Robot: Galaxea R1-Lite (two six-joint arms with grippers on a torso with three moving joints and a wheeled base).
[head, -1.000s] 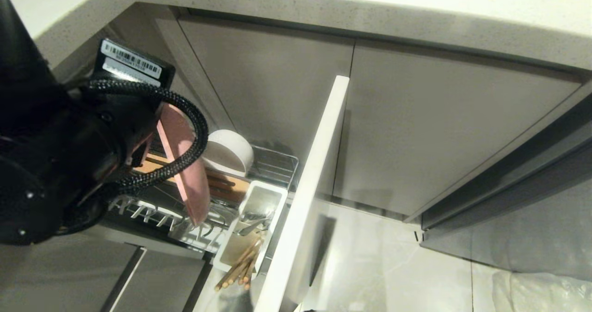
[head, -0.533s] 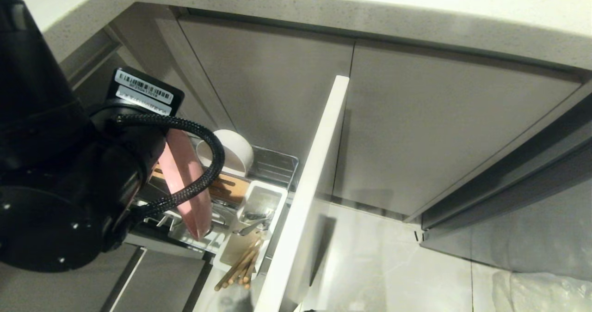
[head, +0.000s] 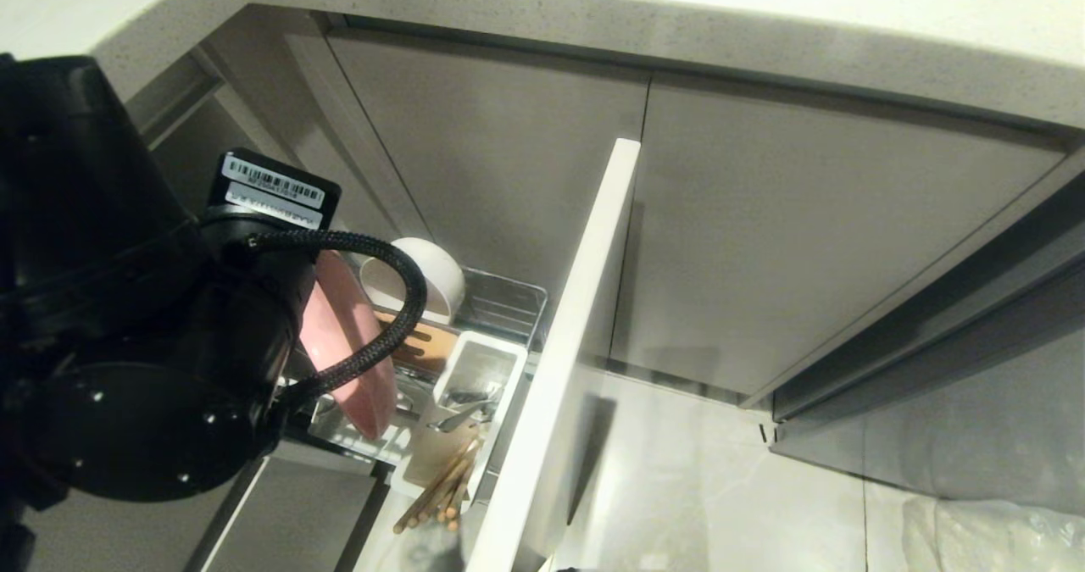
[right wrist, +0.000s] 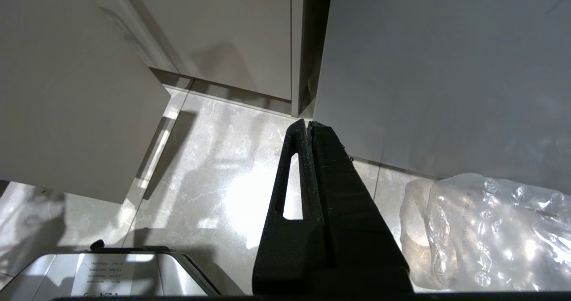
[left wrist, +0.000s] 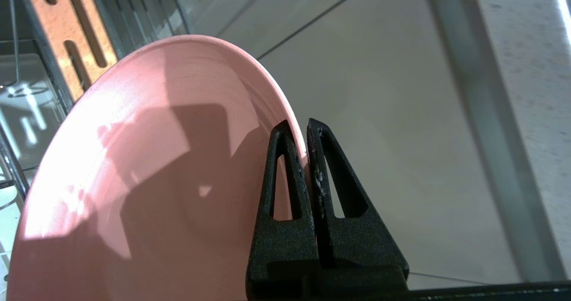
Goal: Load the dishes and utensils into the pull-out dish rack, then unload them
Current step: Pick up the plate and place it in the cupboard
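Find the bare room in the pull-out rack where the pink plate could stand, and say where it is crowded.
Free: the wire floor behind the caddy, right of the cream bowl. Crowded: the white caddy holds the fork and chopsticks; the left pincer, shut on the pink plate, covers the prong row.

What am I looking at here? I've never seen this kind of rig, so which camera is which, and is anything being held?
It is a two-armed robot at a kitchen cabinet. The wide picture comes from its head, looking down; the other two come from cameras on its wrists. The left gripper is shut on the rim of the pink plate, above the pull-out dish rack. In the rack sit a white bowl, and a fork and chopsticks in the white caddy. The right gripper is shut, empty, parked over the floor.
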